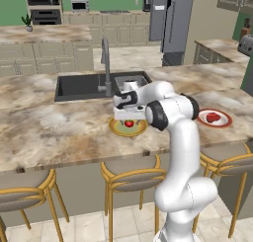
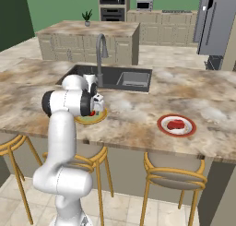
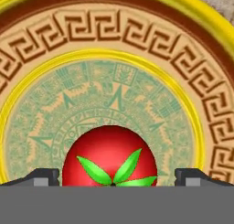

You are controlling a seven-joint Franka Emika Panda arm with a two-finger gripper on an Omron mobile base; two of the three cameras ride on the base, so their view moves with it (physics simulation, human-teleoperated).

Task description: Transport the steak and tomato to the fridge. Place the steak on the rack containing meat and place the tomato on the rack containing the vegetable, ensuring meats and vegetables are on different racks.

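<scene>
Arm (image 1: 182,152) is built from glossy white rounded links, with black bands at the joints. A bulbous white base segment is seen low down. Tool (image 3: 117,176) is fitted with two small dark fingertips (image 3: 42,176).

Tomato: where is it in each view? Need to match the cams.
Left base view: tomato at centre, under the gripper.
Right base view: left of centre, a red sliver behind the arm.
Hand view: bottom centre, between the fingertips.
Shared landmark: the patterned yellow-rimmed plate under it.
</scene>
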